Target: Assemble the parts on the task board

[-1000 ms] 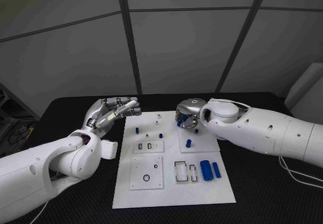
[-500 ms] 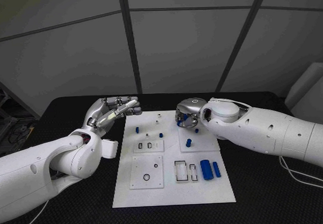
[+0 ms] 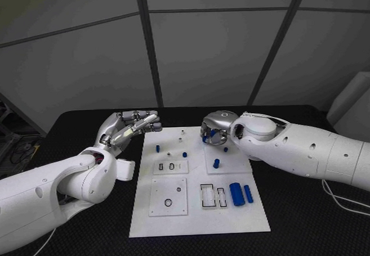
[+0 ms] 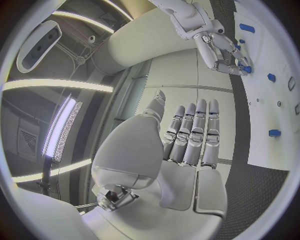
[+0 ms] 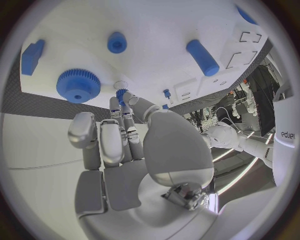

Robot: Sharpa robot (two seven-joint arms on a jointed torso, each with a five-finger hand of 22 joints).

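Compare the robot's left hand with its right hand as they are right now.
The silver left hand holds nothing, fingers together, beside the white task board's far left corner, off the plate. The silver right hand is over the board, pinching a small blue toothed part at its fingertips. Both are silver and many-fingered, on white arms.

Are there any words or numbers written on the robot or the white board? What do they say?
"arpa": part of a word on the robot's white right arm, at the edge of the right wrist view; its start is cut off.
Task board: no words or numbers readable on it.
Blue parts: no writing visible.
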